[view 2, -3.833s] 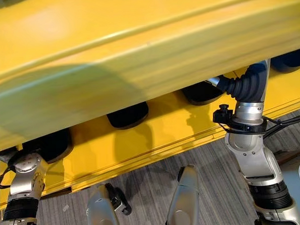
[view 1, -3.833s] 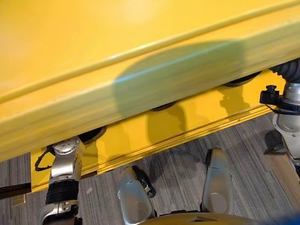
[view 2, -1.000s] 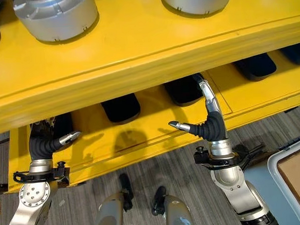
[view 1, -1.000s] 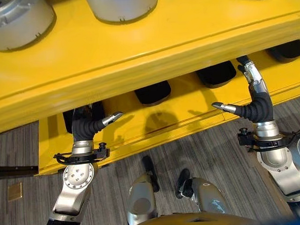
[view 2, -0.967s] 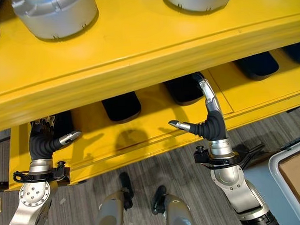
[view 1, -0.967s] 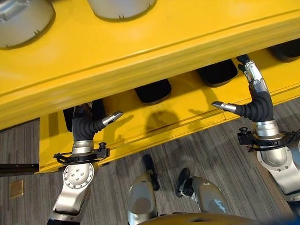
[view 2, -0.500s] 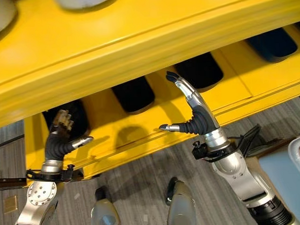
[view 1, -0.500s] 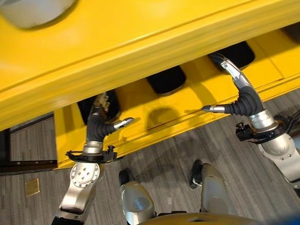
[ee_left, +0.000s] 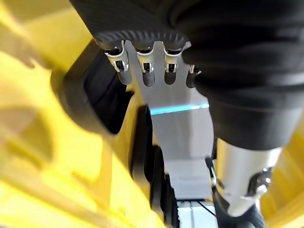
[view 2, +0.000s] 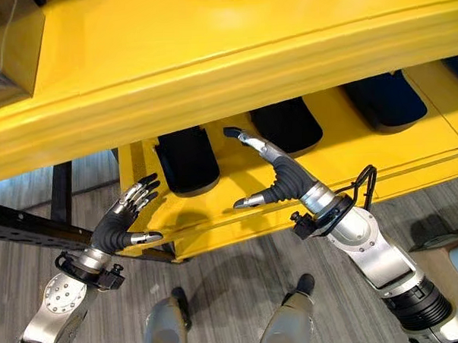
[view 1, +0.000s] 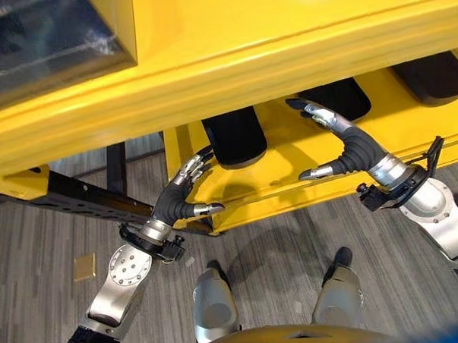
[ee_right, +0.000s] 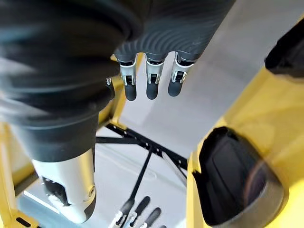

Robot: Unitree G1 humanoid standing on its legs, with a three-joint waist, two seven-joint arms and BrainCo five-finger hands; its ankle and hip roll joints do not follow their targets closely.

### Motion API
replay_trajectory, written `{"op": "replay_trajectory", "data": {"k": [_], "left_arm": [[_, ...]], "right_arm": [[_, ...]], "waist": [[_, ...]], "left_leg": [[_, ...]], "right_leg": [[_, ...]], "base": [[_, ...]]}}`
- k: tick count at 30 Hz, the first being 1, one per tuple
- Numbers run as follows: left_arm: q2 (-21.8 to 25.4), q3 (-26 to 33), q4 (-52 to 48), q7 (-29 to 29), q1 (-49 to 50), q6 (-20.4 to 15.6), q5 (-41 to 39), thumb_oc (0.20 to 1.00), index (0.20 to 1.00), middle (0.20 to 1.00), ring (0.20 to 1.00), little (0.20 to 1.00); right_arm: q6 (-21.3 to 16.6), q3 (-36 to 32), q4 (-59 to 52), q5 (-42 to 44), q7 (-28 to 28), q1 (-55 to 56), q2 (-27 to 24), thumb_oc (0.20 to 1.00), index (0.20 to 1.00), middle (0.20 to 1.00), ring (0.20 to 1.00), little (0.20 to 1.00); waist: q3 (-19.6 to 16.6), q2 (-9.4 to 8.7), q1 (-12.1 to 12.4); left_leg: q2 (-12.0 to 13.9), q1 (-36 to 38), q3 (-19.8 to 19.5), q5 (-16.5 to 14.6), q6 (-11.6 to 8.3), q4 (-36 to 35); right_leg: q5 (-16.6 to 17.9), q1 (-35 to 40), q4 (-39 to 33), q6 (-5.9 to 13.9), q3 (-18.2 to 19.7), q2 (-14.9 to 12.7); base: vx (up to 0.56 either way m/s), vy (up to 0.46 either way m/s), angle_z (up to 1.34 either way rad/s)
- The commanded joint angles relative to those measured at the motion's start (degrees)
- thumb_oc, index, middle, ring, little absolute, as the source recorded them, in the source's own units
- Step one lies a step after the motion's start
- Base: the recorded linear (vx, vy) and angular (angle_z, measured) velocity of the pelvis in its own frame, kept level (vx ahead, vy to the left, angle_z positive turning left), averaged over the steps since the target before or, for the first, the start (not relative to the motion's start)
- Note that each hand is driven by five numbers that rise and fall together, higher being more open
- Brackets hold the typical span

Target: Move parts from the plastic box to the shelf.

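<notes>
Setting: yellow shelf (view 2: pixel 232 72) above grey floor (view 1: pixel 278 260).
Left hand (view 2: pixel 125 221): fingers wide, empty, beside black bin (view 2: pixel 187 162).
Right hand (view 2: pixel 279 177): fingers wide, empty, tips near bin.

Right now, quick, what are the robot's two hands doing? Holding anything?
Left hand: open, fingers straight, holding nothing.
Right hand: open, fingers straight, holding nothing.

A yellow shelf (view 2: pixel 232 61) spans the scene in two tiers, its upper tier overhanging the lower one (view 2: pixel 410 144). At least four open black bins stand on the lower tier in a row. The shelf stands on a grey striped floor (view 1: pixel 38 316), where a small tan square (view 1: pixel 84 267) lies near a black frame bar (view 1: pixel 86 199).
</notes>
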Motion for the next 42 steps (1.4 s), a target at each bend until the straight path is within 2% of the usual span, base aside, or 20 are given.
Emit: {"op": "replay_trajectory", "data": {"k": [1,2,5,9,11,12,14,15,16,17,19,20,22,27,32,33,37,38,42], "left_arm": [[3.3,1.3,-4.9,-4.1,-2.0,0.1,0.7,1.000,1.000,1.000,1.000,1.000],[3.3,1.3,-4.9,-4.2,-2.1,0.2,0.7,1.000,1.000,1.000,1.000,1.000],[4.8,0.8,-4.4,-2.8,-3.6,1.0,1.5,1.000,1.000,1.000,1.000,1.000],[5.2,1.0,-4.1,-3.2,-3.9,1.2,2.6,1.000,1.000,1.000,1.000,1.000],[5.4,1.1,-4.1,-2.5,-3.7,1.0,2.5,1.000,1.000,1.000,1.000,1.000],[5.3,1.3,-4.1,1.6,-3.3,-0.2,2.2,1.000,1.000,1.000,1.000,1.000],[5.2,1.5,-3.9,3.5,-3.1,-1.0,1.7,1.000,1.000,1.000,1.000,1.000],[4.7,2.6,-3.5,6.4,-2.6,-3.5,2.3,1.000,1.000,1.000,1.000,1.000],[4.6,2.8,-3.4,7.7,-2.5,-4.1,3.4,1.000,1.000,1.000,1.000,1.000],[4.3,4.2,-3.0,13.1,-1.8,-6.2,6.9,1.000,1.000,1.000,1.000,1.000],[4.0,5.2,-2.4,16.0,-1.7,-7.6,6.0,1.000,1.000,1.000,1.000,1.000],[3.4,7.4,-1.2,21.6,-2.3,-10.2,6.7,1.000,1.000,1.000,1.000,1.000],[3.0,9.0,-0.5,25.2,-2.9,-11.8,9.2,1.000,1.000,1.000,1.000,1.000],[2.2,14.4,-1.0,36.4,-3.4,-18.8,12.0,1.000,1.000,1.000,1.000,1.000],[1.3,17.4,-2.1,40.4,-3.4,-23.3,12.4,1.000,1.000,1.000,1.000,1.000],[1.0,17.9,-2.5,41.9,-3.6,-25.2,12.7,1.000,1.000,1.000,1.000,1.000],[0.0,18.4,-3.5,42.4,-3.9,-27.1,12.7,1.000,1.000,1.000,1.000,1.000],[-0.5,18.5,-4.2,41.7,-4.3,-27.4,12.7,1.000,1.000,1.000,1.000,1.000],[-1.2,17.7,-5.2,40.5,-5.4,-25.5,13.0,1.000,1.000,1.000,1.000,1.000]], "right_arm": [[-2.7,-3.2,-4.6,2.0,3.1,-3.6,-1.9,1.000,1.000,1.000,1.000,1.000],[-2.6,-3.1,-4.6,1.9,3.4,-3.7,-1.9,1.000,1.000,1.000,1.000,1.000],[-2.9,-2.4,-3.9,4.3,6.6,-4.4,-2.5,1.000,1.000,1.000,1.000,1.000],[-3.4,-0.7,-3.4,4.3,12.1,-5.8,-3.3,1.000,1.000,1.000,1.000,1.000],[-3.4,-0.4,-3.4,4.1,12.9,-6.3,-3.7,1.000,1.000,1.000,1.000,1.000],[-3.8,0.9,-3.4,4.2,13.5,-7.4,-5.1,1.000,1.000,1.000,1.000,1.000],[-4.0,1.3,-3.6,3.8,14.0,-7.7,-5.2,1.000,1.000,1.000,1.000,1.000],[-4.2,2.1,-3.9,3.3,14.9,-8.2,-5.2,1.000,1.000,1.000,1.000,1.000],[-4.2,2.2,-3.9,3.4,15.2,-8.3,-5.2,1.000,1.000,1.000,1.000,1.000],[-4.7,2.4,-3.9,3.0,16.7,-8.4,-4.9,1.000,1.000,1.000,1.000,1.000],[-4.7,3.0,-4.3,2.6,17.5,-8.4,-4.8,1.000,1.000,1.000,1.000,1.000],[-3.6,4.8,-4.6,0.7,18.4,-9.1,-3.2,1.000,1.000,1.000,1.000,1.000],[-2.9,6.0,-4.4,-0.9,18.8,-9.8,-1.8,1.000,1.000,1.000,1.000,1.000],[-1.5,11.6,-2.8,-4.8,16.9,-13.5,0.4,1.000,1.000,1.000,1.000,1.000],[0.2,15.2,-0.7,-7.3,13.8,-16.3,1.8,1.000,1.000,1.000,1.000,1.000],[0.1,16.4,0.4,-7.9,12.6,-17.5,2.3,1.000,1.000,1.000,1.000,1.000],[0.4,18.0,2.0,-9.0,10.9,-19.0,3.1,1.000,1.000,1.000,1.000,1.000],[1.7,19.0,2.7,-10.5,9.5,-19.9,4.0,1.000,1.000,1.000,1.000,1.000],[2.2,20.1,4.4,-13.4,5.8,-21.1,5.5,1.000,1.000,1.000,1.000,1.000]], "waist": [[2.6,-0.44,0.3],[2.7,-0.51,0.3],[3.8,-2.34,0.6],[4.8,-4.02,1.3],[5.0,-4.26,1.4],[5.4,-4.64,1.7],[5.6,-4.88,1.9],[6.0,-5.46,2.4],[6.0,-5.53,2.5],[6.2,-6.14,3.0],[6.2,-6.61,3.3],[6.4,-7.41,4.2],[6.6,-7.98,4.6],[7.4,-9.39,7.3],[7.7,-9.60,8.8],[7.7,-9.69,9.2],[7.7,-9.78,9.9],[7.7,-9.69,10.1],[7.7,-9.43,10.2]], "left_leg": [[2.2,2.5,-0.3,2.3,2.47,-1.4],[2.3,2.2,-0.3,2.2,2.47,-1.1],[4.1,-2.1,-1.7,0.9,2.00,3.7],[5.0,-4.9,-2.6,1.6,1.12,4.2],[5.3,-5.3,-2.6,1.8,0.88,4.2],[5.7,-5.6,-2.5,2.2,0.47,3.9],[6.0,-5.8,-2.5,2.3,0.29,3.8],[6.2,-6.5,-2.8,2.2,-0.07,4.2],[6.2,-6.7,-2.8,2.4,-0.06,4.0],[6.3,-7.0,-3.1,2.5,-0.14,3.9],[6.2,-7.2,-3.3,2.6,-0.19,3.7],[5.9,-7.7,-4.0,2.8,-0.31,3.5],[5.7,-8.0,-4.4,3.1,-0.35,3.2],[5.0,-8.8,-5.6,4.5,-0.63,1.8],[4.6,-8.9,-6.1,4.8,-0.63,1.5],[4.4,-9.0,-6.1,4.8,-0.65,1.4],[4.2,-9.1,-6.2,5.0,-0.66,1.1],[4.0,-9.2,-6.3,5.1,-0.61,1.1],[3.7,-9.4,-6.3,5.2,-0.52,1.0]], "right_leg": [[-8.8,3.1,12.2,0.91,0.4,-2.6],[-8.9,2.9,12.4,0.90,0.5,-2.5],[-11.9,1.4,16.0,1.01,1.9,-0.5],[-11.3,-0.5,15.3,1.65,2.6,1.0],[-11.0,-0.8,15.0,1.75,2.6,1.1],[-10.6,-1.1,14.4,1.93,2.6,1.3],[-10.5,-1.3,14.3,2.01,2.6,1.3],[-10.5,-1.6,14.3,2.15,2.7,1.4],[-10.3,-1.7,14.1,2.09,2.6,1.5],[-10.2,-1.7,13.8,2.11,2.5,1.6],[-10.2,-1.7,13.7,2.12,2.5,1.8],[-10.5,-1.6,13.7,2.24,2.4,2.2],[-10.5,-1.3,13.5,2.24,2.2,2.5],[-11.0,-0.3,12.7,1.88,0.4,3.4],[-11.4,0.2,12.8,1.55,-0.7,3.2],[-11.5,0.3,12.8,1.44,-1.1,3.1],[-11.6,0.5,12.8,1.31,-1.6,3.1],[-11.8,0.7,12.8,1.17,-1.9,3.1],[-11.8,0.8,12.7,1.06,-2.1,3.0]], "base": [[-0.08,-0.109,0.23],[-0.09,-0.165,0.23],[-0.07,-0.167,0.05],[-0.12,-0.155,-0.05],[-0.11,-0.078,-0.07],[-0.10,-0.057,-0.09],[-0.10,-0.067,-0.09],[-0.09,-0.076,-0.04],[-0.11,-0.119,-0.01],[-0.05,-0.094,-0.02],[-0.04,-0.107,-0.06],[-0.04,-0.114,-0.06],[-0.04,-0.124,-0.02],[-0.02,-0.109,0.04],[0.00,-0.040,0.03],[0.00,-0.025,0.05],[0.00,-0.007,0.01],[0.00,0.000,0.00],[0.00,0.000,0.00]]}}
